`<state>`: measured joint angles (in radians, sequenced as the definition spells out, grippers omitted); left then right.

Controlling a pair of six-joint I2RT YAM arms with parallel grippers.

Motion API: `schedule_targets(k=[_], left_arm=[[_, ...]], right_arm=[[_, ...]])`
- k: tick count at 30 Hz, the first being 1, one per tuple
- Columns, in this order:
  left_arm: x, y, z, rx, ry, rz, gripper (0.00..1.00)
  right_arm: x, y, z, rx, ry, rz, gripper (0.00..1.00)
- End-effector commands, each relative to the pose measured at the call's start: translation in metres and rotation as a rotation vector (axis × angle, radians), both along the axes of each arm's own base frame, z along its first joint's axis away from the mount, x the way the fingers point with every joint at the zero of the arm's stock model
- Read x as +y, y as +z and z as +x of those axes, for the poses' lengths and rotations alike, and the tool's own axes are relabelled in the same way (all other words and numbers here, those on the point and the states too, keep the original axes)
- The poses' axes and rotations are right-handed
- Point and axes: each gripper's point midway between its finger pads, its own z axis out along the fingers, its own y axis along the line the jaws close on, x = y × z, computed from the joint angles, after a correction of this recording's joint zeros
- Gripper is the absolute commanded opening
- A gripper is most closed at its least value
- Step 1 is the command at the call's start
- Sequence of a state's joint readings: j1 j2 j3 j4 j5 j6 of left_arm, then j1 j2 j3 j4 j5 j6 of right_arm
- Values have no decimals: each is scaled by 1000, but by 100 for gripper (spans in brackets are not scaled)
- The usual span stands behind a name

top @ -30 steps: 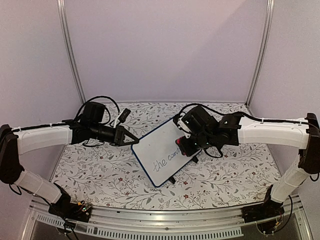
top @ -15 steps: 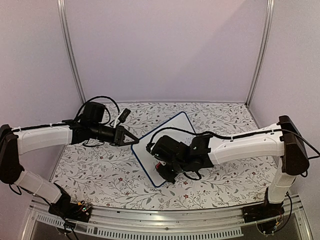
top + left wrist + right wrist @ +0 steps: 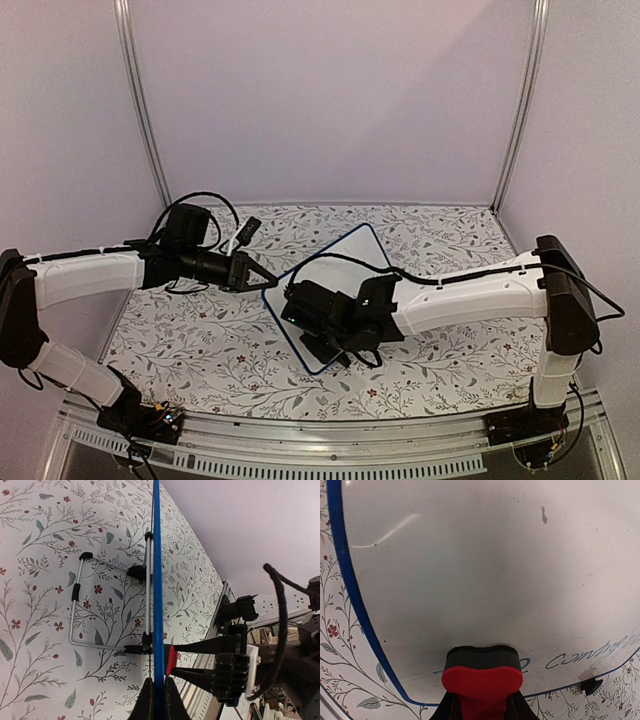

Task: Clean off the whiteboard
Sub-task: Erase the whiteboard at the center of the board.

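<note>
The whiteboard stands tilted on the table, with a dark-blue frame. My left gripper is shut on its left edge; the left wrist view shows the blue frame edge-on between my fingers. My right gripper is over the board's near left part, shut on a red and black eraser. The eraser presses its dark pad on the white surface. Blue handwriting runs to the right of the eraser. The eraser also shows in the left wrist view.
The table has a floral cover. A wire stand props the board from behind. A small black foot sits at the board's lower edge. A dark speck marks the upper surface. Metal posts and purple walls enclose the space.
My right gripper has swept with the eraser from the board's right side across the writing to its near left part. The left arm has not moved.
</note>
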<state>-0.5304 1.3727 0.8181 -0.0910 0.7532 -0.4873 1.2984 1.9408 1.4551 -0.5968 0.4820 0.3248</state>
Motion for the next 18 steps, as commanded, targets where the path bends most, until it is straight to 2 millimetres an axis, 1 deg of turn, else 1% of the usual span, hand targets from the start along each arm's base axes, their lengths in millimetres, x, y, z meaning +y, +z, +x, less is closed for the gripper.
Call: schedule_targets(k=[1, 5, 8, 14, 18], left_arm=[[-4, 15, -8, -48, -50, -48, 0], [-4, 15, -8, -45, -52, -49, 0], [-4, 15, -8, -45, -53, -49, 0], [-4, 15, -8, -45, -52, -49, 0], [-4, 15, -8, -45, -53, -50, 0]], right_arm=[[8, 2, -1, -4, 4, 1, 22], [9, 0, -3, 11, 13, -4, 22], [8, -9, -6, 31, 26, -26, 22], [-5, -30, -13, 73, 29, -86, 22], [-12, -35, -20, 96, 29, -89, 22]])
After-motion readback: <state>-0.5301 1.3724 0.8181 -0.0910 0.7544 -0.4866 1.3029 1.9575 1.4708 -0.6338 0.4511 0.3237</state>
